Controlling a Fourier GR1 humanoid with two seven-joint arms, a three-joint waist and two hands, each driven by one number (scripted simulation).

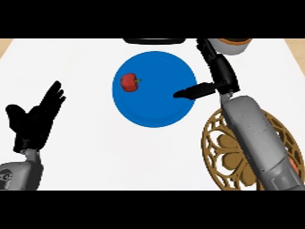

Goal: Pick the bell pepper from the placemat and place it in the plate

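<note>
Bell pepper lies in the blue plate.
Right hand hovers at the plate's right rim, fingers straight, holding nothing; left hand rests left of the plate, fingers spread.

Two grey forearms w/ smooth, rounded metallic shells. Left hand & right hand matte black; fingers slim, tapered. Small orange patch near right elbow.
</note>
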